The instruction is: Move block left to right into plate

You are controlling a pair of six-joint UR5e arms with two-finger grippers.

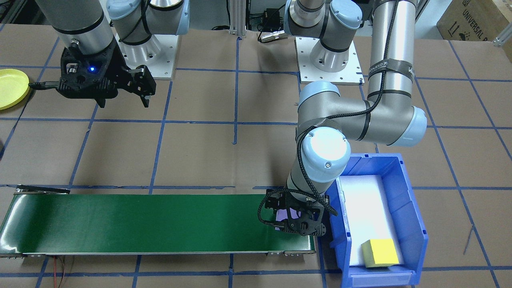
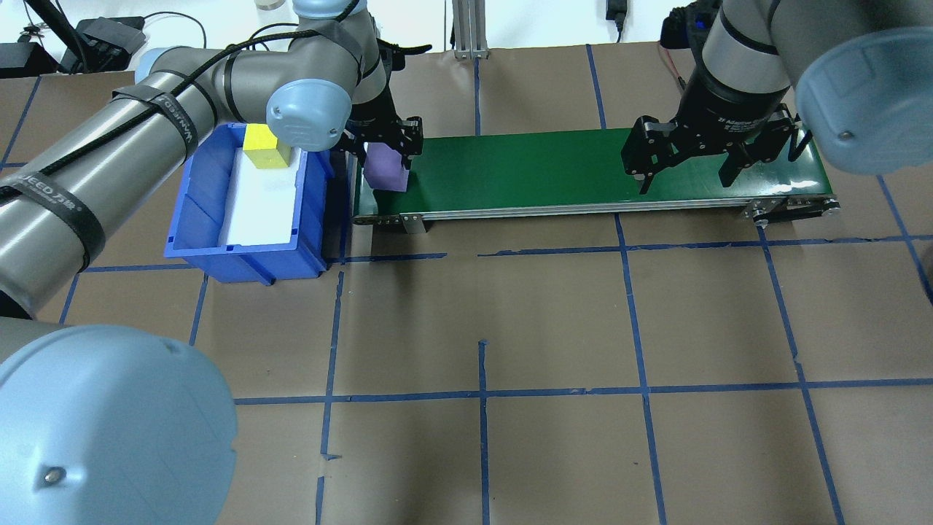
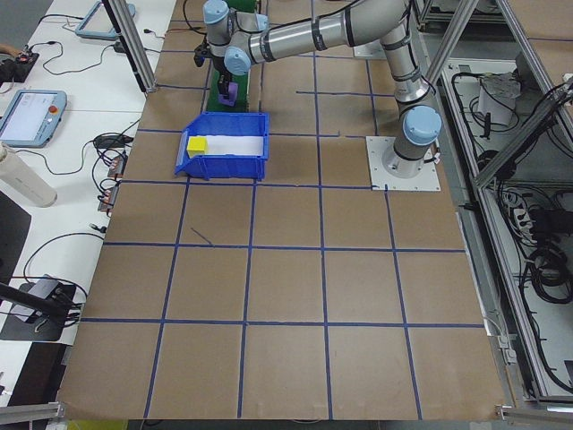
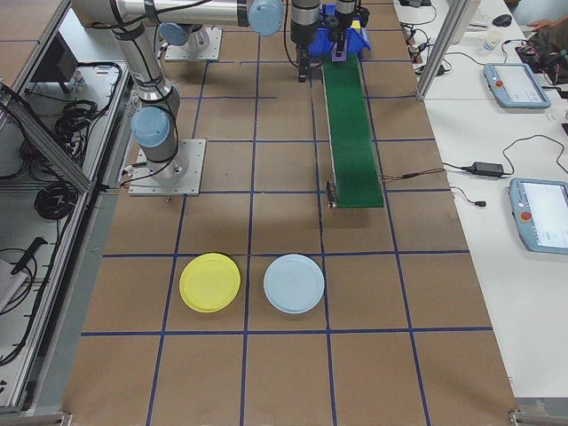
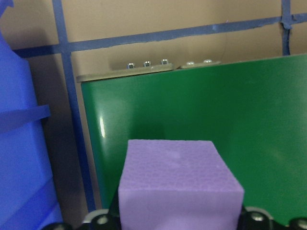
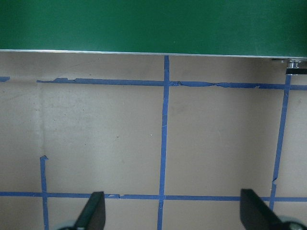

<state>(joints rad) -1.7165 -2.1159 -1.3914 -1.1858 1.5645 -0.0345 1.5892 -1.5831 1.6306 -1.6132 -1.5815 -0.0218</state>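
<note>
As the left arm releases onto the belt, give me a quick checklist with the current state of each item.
1. Purple foam block being let go by the left hand: ok, open fingers on both sides of it.
2. Block over the green conveyor belt, not the blue plastic bin: ok, at the belt's bin end.
3. Block resting on the belt: cannot tell, contact is hidden.
4. Belt free of other objects: ok.
5. Right hand open above the table, beside the belt's middle: ok, nothing between its fingers.
6. Round yellow plastic plate empty: ok, beside a pale blue plate.
7. Yellow foam block in the bin: ok, untouched.
</note>
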